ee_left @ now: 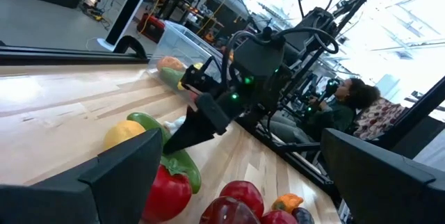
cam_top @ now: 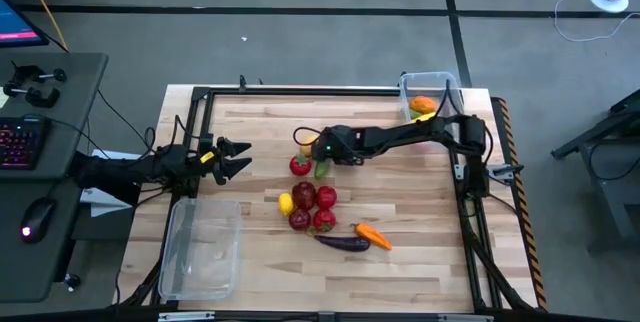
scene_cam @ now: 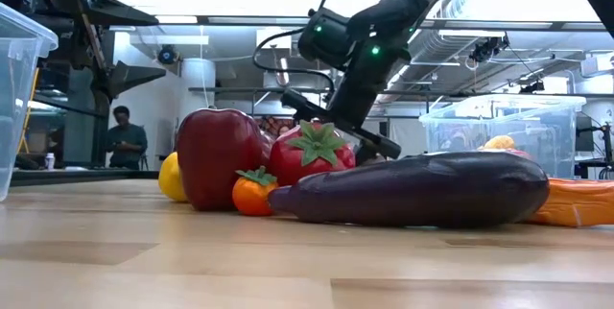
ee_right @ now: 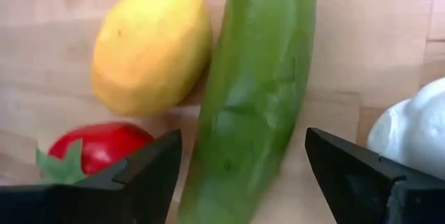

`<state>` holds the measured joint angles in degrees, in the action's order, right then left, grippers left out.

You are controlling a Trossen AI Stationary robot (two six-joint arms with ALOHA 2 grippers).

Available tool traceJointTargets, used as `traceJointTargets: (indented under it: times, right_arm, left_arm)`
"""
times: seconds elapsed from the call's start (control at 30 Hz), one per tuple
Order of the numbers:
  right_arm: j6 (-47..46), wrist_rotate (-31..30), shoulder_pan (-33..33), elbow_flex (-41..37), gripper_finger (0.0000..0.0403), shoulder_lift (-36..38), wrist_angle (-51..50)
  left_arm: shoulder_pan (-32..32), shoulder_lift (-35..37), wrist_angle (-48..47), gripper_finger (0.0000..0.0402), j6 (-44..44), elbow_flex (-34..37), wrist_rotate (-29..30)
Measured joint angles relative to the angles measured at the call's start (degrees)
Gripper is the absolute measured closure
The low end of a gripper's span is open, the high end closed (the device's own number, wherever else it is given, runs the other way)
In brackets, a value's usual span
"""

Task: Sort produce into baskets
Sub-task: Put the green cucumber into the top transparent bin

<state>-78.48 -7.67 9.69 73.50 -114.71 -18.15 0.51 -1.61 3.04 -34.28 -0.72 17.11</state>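
At table centre in the high view, the produce lies in a loose cluster: a red tomato (cam_top: 300, 165) with a green cucumber (cam_top: 322, 169) just beside it at the cluster's upper edge; below them a lemon (cam_top: 286, 203), a dark red apple (cam_top: 303, 196), more red fruit, then an eggplant (cam_top: 343, 243) and a carrot (cam_top: 373, 235) at the lower right.

The right gripper (cam_top: 312, 154) reaches in from the right of the frame and hangs over the upper edge of the cluster. Right wrist view: both fingers stand apart, moderately wide, the cucumber between the pads, not yet gripped. The cucumber (ee_right: 254, 92), glossy, smooth, long, runs lengthwise through the gap between the fingers, on the wood. A second lemon (ee_right: 151, 43), dull yellow and pebbled, touches the cucumber's side. The tomato (ee_right: 97, 147) with its green leaf cap sits beside one finger; a white garlic (ee_right: 414, 130) shows at the frame's right edge.

The right bin (cam_top: 430, 97), upper right of the table, holds an orange and a green item. The left bin (cam_top: 200, 247), lower left, is clear plastic.

The left gripper (cam_top: 232, 157) waits at mid-left of the table, jaws spread wide, holding nothing, well apart from the cluster.

Low view: eggplant (scene_cam: 413, 189) lies foremost; a person (scene_cam: 123, 136) sits in the background.
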Motion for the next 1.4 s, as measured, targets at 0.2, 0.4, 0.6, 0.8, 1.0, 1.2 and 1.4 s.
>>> traceJointTargets:
  times: [0.2, 0.4, 0.6, 0.8, 1.0, 1.2, 1.4]
  right_arm:
    - [-0.31, -0.75, -0.04, 0.21, 0.0105, -0.11, -0.53]
    - [2.34, -2.47, -0.09, 0.0, 0.0105, -0.31, -3.29]
    - [-0.3, -3.76, -0.11, -0.14, 0.0105, -0.29, -4.31]
    - [3.62, -2.3, 0.09, -0.12, 0.0115, -0.26, -6.43]
    - [9.07, -0.88, -0.12, 0.76, 0.0254, 1.15, -11.09]
    - [21.45, -4.15, 0.57, 1.81, 0.0258, 13.61, -12.33]
    - [27.09, -17.83, 4.61, 1.81, 0.0258, 29.64, -30.72]
  left_arm:
    - [0.01, 0.0, 0.02, 0.0023, 0.0, -0.01, -0.03]
    - [0.0, 0.0, 0.03, 0.0023, 0.0, 0.01, -0.03]
    - [0.0, 0.0, 0.02, 0.0023, 0.0, 0.0, -0.03]
    - [0.02, 0.0, 0.01, 0.0023, 0.0, 0.01, -0.03]
    - [0.02, 0.0, 0.03, 0.0023, 0.0, 0.01, -0.03]
    - [0.0, 0.0, 0.01, 0.0023, 0.0, -0.01, -0.03]
    - [0.0, 0.0, 0.01, 0.0023, 0.0, 0.0, -0.03]
